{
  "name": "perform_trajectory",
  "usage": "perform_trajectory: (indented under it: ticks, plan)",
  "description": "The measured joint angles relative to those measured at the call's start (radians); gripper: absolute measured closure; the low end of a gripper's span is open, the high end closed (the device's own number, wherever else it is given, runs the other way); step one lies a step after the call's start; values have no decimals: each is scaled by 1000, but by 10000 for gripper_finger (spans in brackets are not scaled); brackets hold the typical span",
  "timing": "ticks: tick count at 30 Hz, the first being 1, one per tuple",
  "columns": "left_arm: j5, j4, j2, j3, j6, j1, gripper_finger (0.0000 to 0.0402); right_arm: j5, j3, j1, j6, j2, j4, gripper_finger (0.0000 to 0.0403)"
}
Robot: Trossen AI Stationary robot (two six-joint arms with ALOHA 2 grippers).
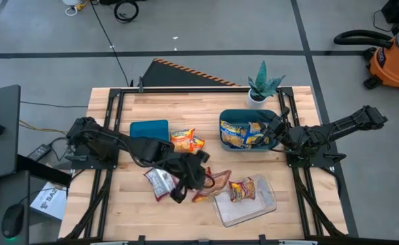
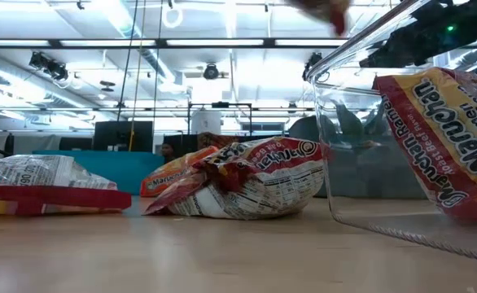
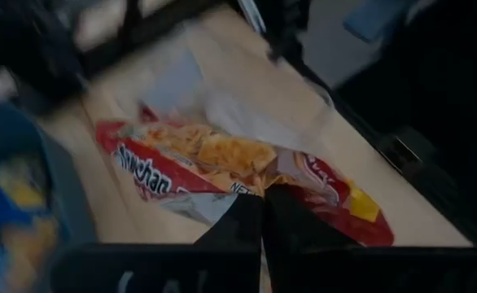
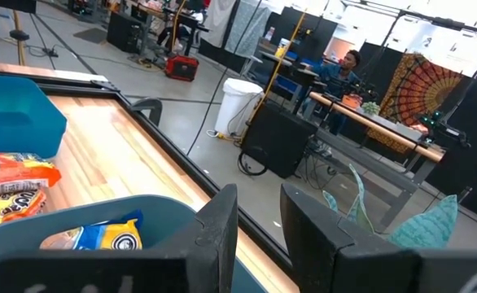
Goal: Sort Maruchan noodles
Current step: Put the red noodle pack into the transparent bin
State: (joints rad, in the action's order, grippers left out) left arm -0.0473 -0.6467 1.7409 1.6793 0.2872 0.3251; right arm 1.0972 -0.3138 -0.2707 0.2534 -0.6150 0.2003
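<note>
My left gripper [image 1: 201, 178] is mid-table, shut on a red-and-yellow Maruchan packet [image 3: 222, 167], left of the clear tray [image 1: 264, 207]. The tray holds one red-and-yellow packet [image 1: 242, 190]. The teal bin [image 1: 225, 129] holds blue-and-yellow packets [image 1: 244, 135]. My right gripper [image 4: 267, 232] is open over that bin's right rim and touches nothing. Orange packets [image 1: 186, 141] lie flat beside a second teal bin [image 1: 149, 129]. A silver-and-red packet [image 1: 160, 181] and another red packet [image 2: 247, 183] lie flat on the table. My left gripper pinches the red-and-yellow packet between its two shut fingers [image 3: 247, 224], at the packet's edge [image 3: 259, 189] nearest the wrist. The packet reaches out beyond the fingertips. In the low view a red blur [image 2: 328, 12] shows it high above the tabletop, lifted clear.
A potted plant [image 1: 262, 87] stands at the far edge behind the right teal bin. The near left part of the table is bare wood [image 1: 128, 214]. A person [image 4: 346, 67] sits at a bench in the room far behind the table.
</note>
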Motion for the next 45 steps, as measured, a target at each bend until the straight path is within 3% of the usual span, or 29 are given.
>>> perform_trajectory:
  ticks: [7,14,24,36,45]
  plan:
    - [0,213,132,0,174,-32,398,0,0,0,1,0,0,302]
    - [-1,226,238,-2,284,-35,398,0,0,0,4,0,-10,302]
    - [-1,255,309,-1,278,-37,358,0,0,0,4,0,-7,302]
    - [-47,420,322,-1,247,-64,246,0,0,0,4,0,-8,302]
    - [-29,511,359,1,168,-120,238,1,0,0,4,0,-9,302]
